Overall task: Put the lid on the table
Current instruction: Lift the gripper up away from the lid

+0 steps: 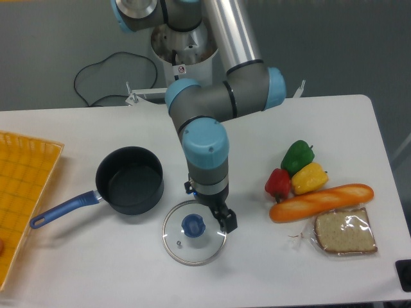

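The round glass lid (194, 242) with a thin metal rim and a blue centre knob (192, 224) lies flat on the white table (103, 269), just in front of the dark saucepan (130, 179). My gripper (213, 215) hangs over the lid's back right edge, pointing down. Its jaws stand apart and hold nothing. One black finger (228, 221) shows beside the lid's rim, to the right of the knob. The other finger is mostly hidden under the wrist.
The saucepan's blue handle (63, 210) points left toward a yellow-orange gridded tray (19, 192) at the left edge. On the right lie green, red and yellow peppers (297, 170), a baguette (321, 202) and bagged bread (344, 232).
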Robot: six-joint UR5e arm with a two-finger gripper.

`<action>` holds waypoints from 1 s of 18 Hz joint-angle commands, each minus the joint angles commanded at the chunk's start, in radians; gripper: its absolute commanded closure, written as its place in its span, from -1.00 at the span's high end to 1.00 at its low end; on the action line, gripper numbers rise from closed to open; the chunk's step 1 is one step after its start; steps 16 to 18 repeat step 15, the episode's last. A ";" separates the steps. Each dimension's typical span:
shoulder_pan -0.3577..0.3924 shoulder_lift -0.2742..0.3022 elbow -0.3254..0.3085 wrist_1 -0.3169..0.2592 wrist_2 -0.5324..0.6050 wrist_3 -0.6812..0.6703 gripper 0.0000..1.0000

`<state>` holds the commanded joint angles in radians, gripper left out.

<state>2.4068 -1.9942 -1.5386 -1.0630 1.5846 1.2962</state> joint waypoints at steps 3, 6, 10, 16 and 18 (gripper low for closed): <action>0.017 -0.002 -0.005 0.000 0.003 0.006 1.00; 0.021 -0.002 -0.006 0.000 0.005 0.006 1.00; 0.040 0.000 -0.006 -0.002 0.005 0.006 1.00; 0.060 0.006 -0.008 -0.017 0.006 0.008 1.00; 0.060 0.006 -0.008 -0.017 0.006 0.008 1.00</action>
